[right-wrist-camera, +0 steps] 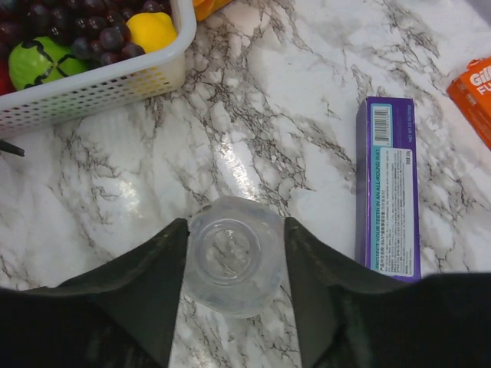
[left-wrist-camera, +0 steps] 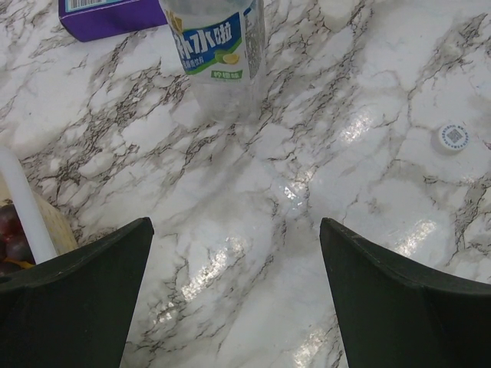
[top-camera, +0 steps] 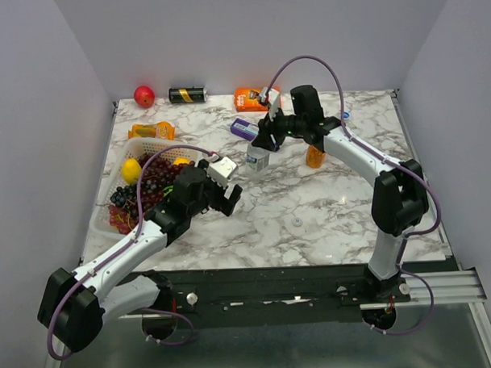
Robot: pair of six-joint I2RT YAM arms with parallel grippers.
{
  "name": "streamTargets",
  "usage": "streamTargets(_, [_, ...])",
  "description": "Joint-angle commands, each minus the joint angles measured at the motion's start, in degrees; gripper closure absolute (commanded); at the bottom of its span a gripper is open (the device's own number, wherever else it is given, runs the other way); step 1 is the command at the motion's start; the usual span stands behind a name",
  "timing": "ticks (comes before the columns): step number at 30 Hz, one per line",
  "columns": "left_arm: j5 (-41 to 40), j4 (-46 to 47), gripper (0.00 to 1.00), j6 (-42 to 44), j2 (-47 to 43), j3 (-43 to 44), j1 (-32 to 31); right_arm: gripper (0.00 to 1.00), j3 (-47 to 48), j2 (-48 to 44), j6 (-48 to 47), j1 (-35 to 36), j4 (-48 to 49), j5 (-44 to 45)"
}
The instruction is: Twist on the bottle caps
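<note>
My right pincer clamps the upright clear labelled bottle toward the far edge; my left pincer gapes wide, empty.

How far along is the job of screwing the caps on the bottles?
Nothing looks finished yet. In hand: the right hand grips the clear labelled bottle, whose mouth is open with no cap. The left hand is open and empty. Left to do: the white cap lies loose, apart from any bottle, and the orange bottle stands beside the right arm; whether it is capped I cannot tell.
</note>
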Motion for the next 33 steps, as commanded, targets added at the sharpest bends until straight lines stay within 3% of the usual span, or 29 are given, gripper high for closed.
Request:
streamTargets(1, [0.36,1.75,0.01,0.65,0.08,-0.96,0.08,0.5,0.81,0.71,-0.05,0.52,1.62,1.56])
streamTargets(10, [1.41,8.16,0.01,2.31,4.21,-0.17,0.0,0.95,1.25,-4.12,3.45,0.96,-0.22,-1.95])
streamTargets(12, [1.33,11.4,0.01,2.14,5.26,0.1,-0.18,0.99,1.95,-4.83,7.84,0.88,-0.67,-2.66])
streamTargets(24, [3.44,18.8,0.01,8.03,15.55,3.0,-0.18,1.0,-3.32,-10.27,21.21,0.96,2.49,-8.2])
streamTargets(33, [6.93,21.35,0.01,6.54,19.07,5.37,0.0,1.0,-6.04,-11.95,23.15,1.05,3.11,-10.75])
